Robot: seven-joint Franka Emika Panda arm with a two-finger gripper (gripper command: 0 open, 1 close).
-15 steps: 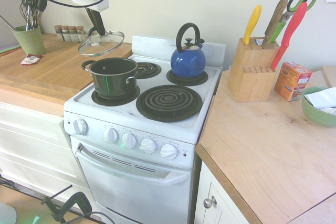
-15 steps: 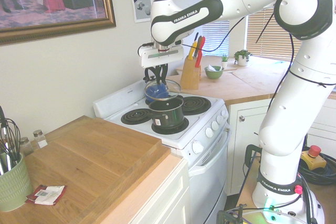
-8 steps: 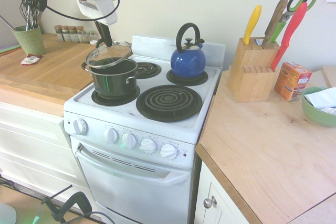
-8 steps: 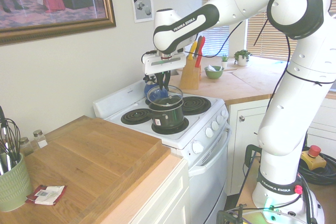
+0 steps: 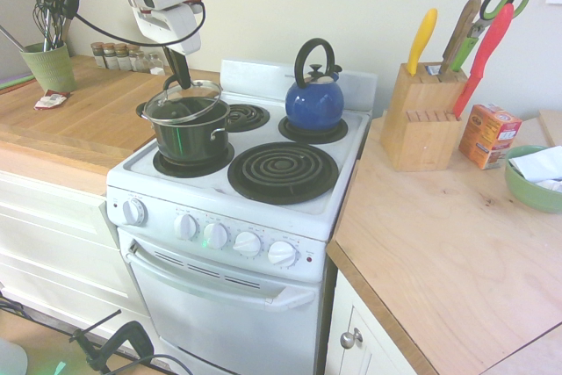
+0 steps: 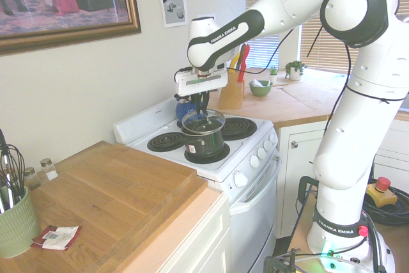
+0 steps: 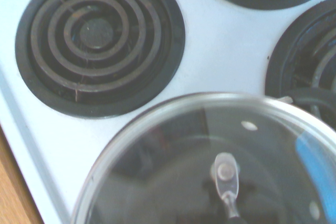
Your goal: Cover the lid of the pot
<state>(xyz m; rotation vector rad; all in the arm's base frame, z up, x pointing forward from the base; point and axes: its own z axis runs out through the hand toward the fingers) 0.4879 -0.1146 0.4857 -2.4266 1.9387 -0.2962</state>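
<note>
hovering right over the pot (image 5: pixel 187 129), the lid (image 5: pixel 183 102) sits tilted at its rim. pincer (image 5: pixel 180 82) pinching the lid's knob on the stove (image 5: pixel 263 191).

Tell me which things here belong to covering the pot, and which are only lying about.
Belong to the job: the lid, the pot, the gripper shut on the lid.

Only lying about: the kettle, the knife block, the green bowl, the orange box.
</note>
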